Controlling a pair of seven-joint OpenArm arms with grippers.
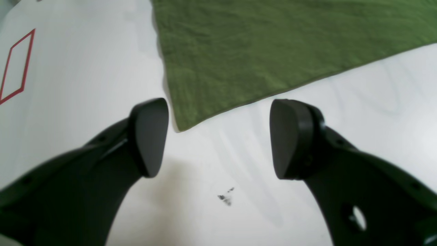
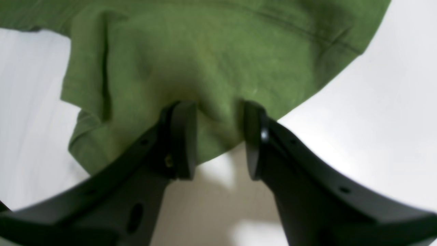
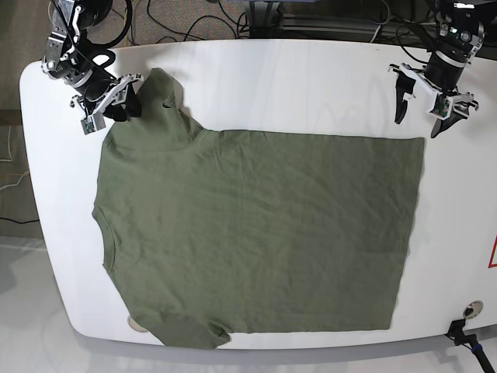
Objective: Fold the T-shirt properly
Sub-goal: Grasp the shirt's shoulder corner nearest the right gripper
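T-shirt point(image 3: 256, 233) lies flat on white worktop point(image 3: 295, 78) | we see right claw point(image 2: 218, 140) part open above its sleeve | left claw point(image 1: 218, 136) wide open, empty, just beyond hem corner | we judge left claw must close on that corner.

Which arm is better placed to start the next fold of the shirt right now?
Right, probably. The right gripper is already open over a bunched sleeve of the T-shirt, so it could lower and close next. The left gripper hangs open above the table, just off the hem corner, holding nothing.
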